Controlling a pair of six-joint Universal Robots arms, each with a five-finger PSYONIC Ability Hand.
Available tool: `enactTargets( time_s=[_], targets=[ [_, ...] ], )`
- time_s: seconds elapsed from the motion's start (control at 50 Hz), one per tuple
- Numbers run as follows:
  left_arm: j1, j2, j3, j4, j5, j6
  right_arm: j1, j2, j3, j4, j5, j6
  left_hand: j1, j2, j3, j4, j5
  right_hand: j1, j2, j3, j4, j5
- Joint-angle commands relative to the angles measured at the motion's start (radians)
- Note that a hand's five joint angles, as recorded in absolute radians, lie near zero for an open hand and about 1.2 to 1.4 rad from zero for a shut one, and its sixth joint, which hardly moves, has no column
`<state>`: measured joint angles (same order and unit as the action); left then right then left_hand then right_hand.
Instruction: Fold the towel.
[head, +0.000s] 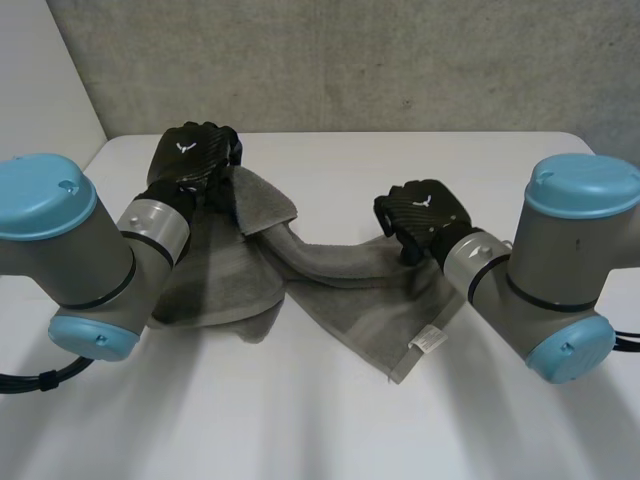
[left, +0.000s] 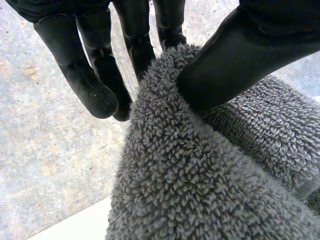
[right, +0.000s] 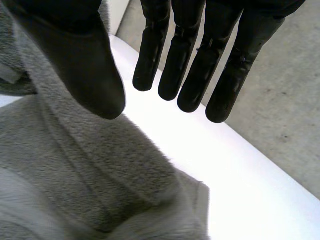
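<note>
A grey towel (head: 340, 270) lies twisted across the white table (head: 420, 160), with a white label (head: 430, 340) at its near right corner. My left hand (head: 190, 155) holds the towel's far left part raised off the table. In the left wrist view its thumb (left: 235, 60) presses the looped cloth (left: 200, 175) against the fingers (left: 95, 90). My right hand (head: 425, 212) hovers over the towel's right end. In the right wrist view its fingers (right: 190, 75) are straight and stand apart from the thumb (right: 85, 65). The towel (right: 90, 170) lies below the thumb, and nothing is pinched.
A grey concrete wall (head: 400, 60) stands behind the table's far edge. Bare table surface (right: 210, 150) stretches beyond the right hand's fingertips and along the near side (head: 300, 420). Both arms reach in from the near corners.
</note>
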<state>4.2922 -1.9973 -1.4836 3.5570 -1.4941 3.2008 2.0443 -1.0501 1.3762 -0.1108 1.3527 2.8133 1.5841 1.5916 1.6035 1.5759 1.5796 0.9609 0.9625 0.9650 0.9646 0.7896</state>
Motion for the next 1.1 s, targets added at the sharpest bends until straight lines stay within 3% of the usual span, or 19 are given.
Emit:
enactTargets(
  time_s=[0.02,0.18,0.34,0.38,0.4,0.42,0.44,0.46,0.58,0.62,0.74,0.84,0.9,0.94,0.96,1.0,1.02,1.04,1.1],
  targets=[
    [-0.002,0.0,0.0,-0.004,0.0,0.001,-0.029,0.07,-0.107,0.026,-0.007,-0.005,-0.188,-0.195,-0.207,-0.18,-0.358,-0.221,-0.222,-0.225,-0.224,-0.224],
    [-0.014,0.02,-0.007,-0.007,0.002,-0.001,-0.035,0.243,-0.31,0.221,-0.021,-0.066,-0.188,-0.195,-0.207,-0.18,-0.358,-0.324,-0.326,-0.328,-0.328,-0.327],
    [-0.015,0.034,-0.012,-0.006,0.002,-0.001,-0.055,0.351,-0.414,0.244,-0.027,-0.067,-0.188,-0.195,-0.207,-0.18,-0.358,-0.321,-0.323,-0.325,-0.325,-0.324],
    [-0.014,0.034,-0.012,-0.006,0.002,-0.001,-0.053,0.354,-0.427,0.244,-0.033,-0.061,-0.188,-0.195,-0.207,-0.18,-0.358,0.043,0.042,0.039,0.04,0.04],
    [-0.014,0.034,-0.012,-0.006,0.002,-0.001,-0.053,0.354,-0.427,0.244,-0.034,-0.061,-0.188,-0.195,-0.207,-0.18,-0.358,0.046,0.044,0.042,0.042,0.043],
    [-0.014,0.034,-0.012,-0.006,0.002,-0.001,-0.056,0.345,-0.43,0.241,-0.027,-0.057,-0.188,-0.195,-0.207,-0.18,-0.358,0.328,0.326,0.324,0.324,0.325],
    [-0.014,0.035,-0.007,-0.006,0.002,-0.001,-0.056,0.345,-0.43,0.241,-0.027,-0.057,-0.188,-0.195,-0.207,-0.18,-0.358,0.331,0.329,0.327,0.327,0.327],
    [-0.014,0.035,-0.007,-0.006,0.002,-0.001,-0.059,0.329,-0.43,0.229,-0.024,-0.045,-0.188,-0.195,-0.207,-0.18,-0.358,0.434,0.433,0.43,0.431,0.431],
    [-0.008,0.045,0.06,-0.003,-0.003,-0.019,-0.09,0.078,-0.361,0.028,-0.006,0.097,-0.188,-0.195,-0.207,-0.18,-0.358,0.435,0.434,0.431,0.432,0.432],
    [-0.003,0.064,0.101,-0.006,-0.006,-0.099,-0.11,-0.069,-0.26,-0.093,-0.021,0.124,-0.188,-0.195,-0.207,-0.18,-0.358,0.435,0.434,0.431,0.432,0.432],
    [0.001,0.103,0.12,-0.014,0.009,-0.234,-0.102,-0.174,-0.134,-0.099,-0.073,0.094,-0.188,-0.195,-0.207,-0.18,-0.358,0.435,0.434,0.431,0.432,0.432],
    [0.003,0.098,0.06,-0.079,0.037,-0.246,-0.085,-0.188,0.026,0.049,-0.164,-0.075,-0.188,-0.195,-0.207,-0.18,-0.358,0.435,0.434,0.431,0.432,0.432],
    [0.009,0.095,0.037,-0.11,0.048,-0.234,-0.072,-0.183,0.138,0.154,-0.196,-0.288,-0.188,-0.195,-0.207,-0.18,-0.358,0.435,0.434,0.431,0.432,0.432],
    [0.044,0.074,-0.001,-0.176,0.087,-0.175,-0.084,-0.18,0.24,0.248,-0.19,-0.523,-0.188,-0.195,-0.207,-0.18,-0.358,0.435,0.434,0.431,0.432,0.432],
    [0.044,0.074,-0.001,-0.176,0.087,-0.174,-0.084,-0.18,0.241,0.249,-0.19,-0.525,-0.188,-0.195,-0.207,-0.18,-0.358,0.435,0.434,0.431,0.432,0.432],
    [0.089,0.052,-0.029,-0.26,0.152,-0.071,-0.088,-0.194,0.306,0.327,-0.201,-0.664,-0.188,-0.195,-0.207,-0.18,-0.358,-0.232,-0.234,-0.236,-0.236,-0.235],
    [0.089,0.052,-0.029,-0.26,0.152,-0.07,-0.089,-0.194,0.307,0.327,-0.201,-0.664,-0.188,-0.195,-0.207,-0.18,-0.358,-0.236,-0.237,-0.24,-0.24,-0.239],
    [0.103,0.042,-0.036,-0.306,0.188,-0.005,-0.093,-0.208,0.31,0.342,-0.202,-0.663,-0.188,-0.195,-0.207,-0.18,-0.358,-0.608,-0.61,-0.612,-0.612,-0.611],
    [0.113,0.019,-0.038,-0.392,0.235,0.121,-0.113,-0.278,0.282,0.333,-0.205,-0.594,-0.208,-0.215,-0.227,-0.2,-0.378,-0.786,-0.788,-0.79,-0.79,-0.79]
  ],
)
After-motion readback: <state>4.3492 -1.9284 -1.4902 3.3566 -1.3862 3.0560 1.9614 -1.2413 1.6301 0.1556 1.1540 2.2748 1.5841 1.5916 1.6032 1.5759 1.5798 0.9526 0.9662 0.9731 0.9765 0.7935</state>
